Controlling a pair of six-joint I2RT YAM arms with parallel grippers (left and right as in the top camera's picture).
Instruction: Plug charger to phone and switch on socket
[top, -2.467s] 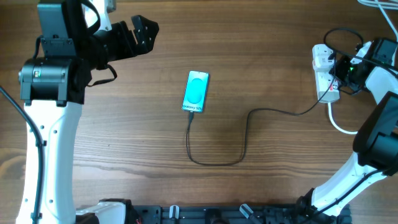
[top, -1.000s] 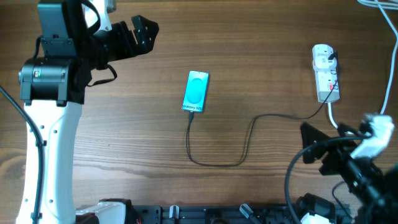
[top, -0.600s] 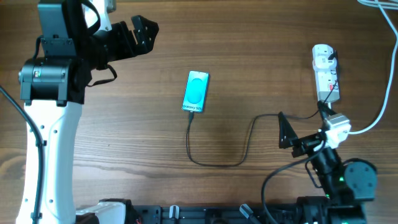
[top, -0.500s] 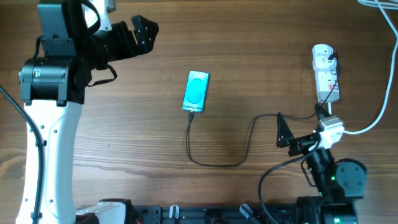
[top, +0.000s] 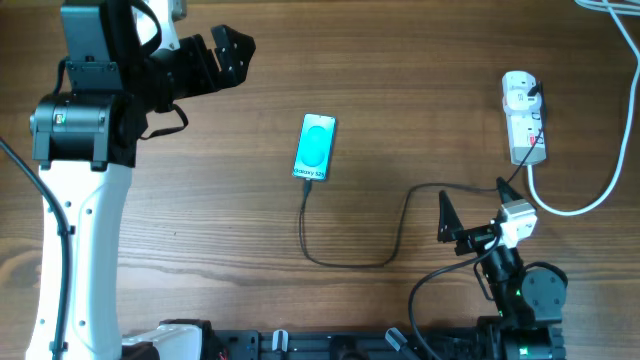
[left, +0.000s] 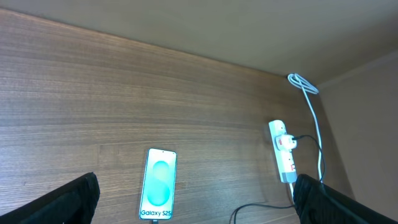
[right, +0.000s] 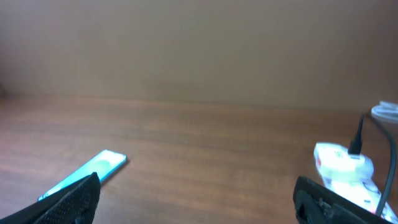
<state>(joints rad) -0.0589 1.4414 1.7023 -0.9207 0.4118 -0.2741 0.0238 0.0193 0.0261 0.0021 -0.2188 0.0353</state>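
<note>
The phone (top: 315, 147) lies screen up at the table's middle, its turquoise screen lit; it also shows as phone (left: 158, 185) and phone (right: 87, 174). The black charger cable (top: 345, 262) runs from the phone's lower edge, loops toward the front and rises right to the white socket (top: 523, 118), where a black plug sits. The socket (left: 283, 152) has a red switch near its front end. My left gripper (top: 225, 55) hangs open at the far left, well away from the phone. My right gripper (top: 472, 203) is open and empty, in front of the socket, over the cable.
A thick white cord (top: 580, 205) curves from the socket's front end off the right edge. A light blue-white cable (left: 308, 93) hangs at the far right corner. Both arm bases stand at the front edge.
The right arm has pulled back from the socket toward the front right and folded low, its gripper now open. The left arm, phone and cable have not moved.
</note>
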